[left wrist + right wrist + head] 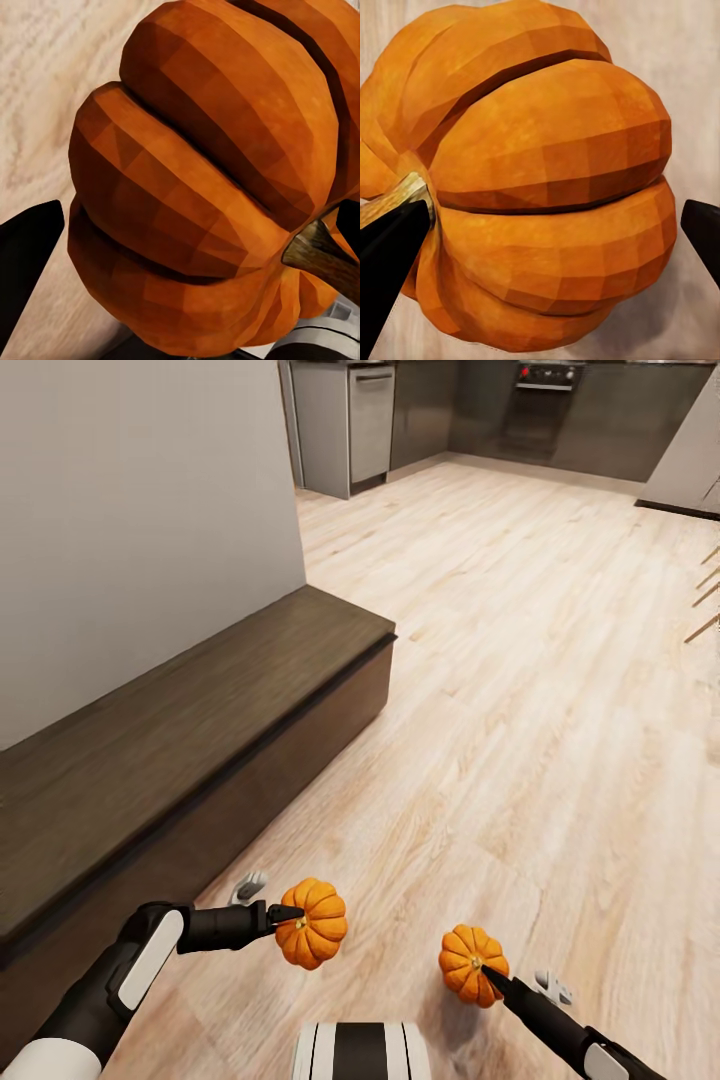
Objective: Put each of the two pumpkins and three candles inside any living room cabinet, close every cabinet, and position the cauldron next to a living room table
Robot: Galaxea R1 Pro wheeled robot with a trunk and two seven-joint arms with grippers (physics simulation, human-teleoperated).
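Both pumpkins (pixel 312 923) (pixel 472 964) sit clamped in the left gripper (pixel 287 915) and right gripper (pixel 487 971); keep each squeeze firm while approaching the closed cabinet (pixel 200 760).

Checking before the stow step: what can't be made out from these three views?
- Cabinet front, head view: seen at a steep angle; drawer seams unreadable, near end cut off by the frame edge.
- Left gripper far finger, head view: hidden behind the left pumpkin.
- Right gripper contact, right wrist view: the right pumpkin hides the finger pads.
- Kitchen oven: too small for detail.
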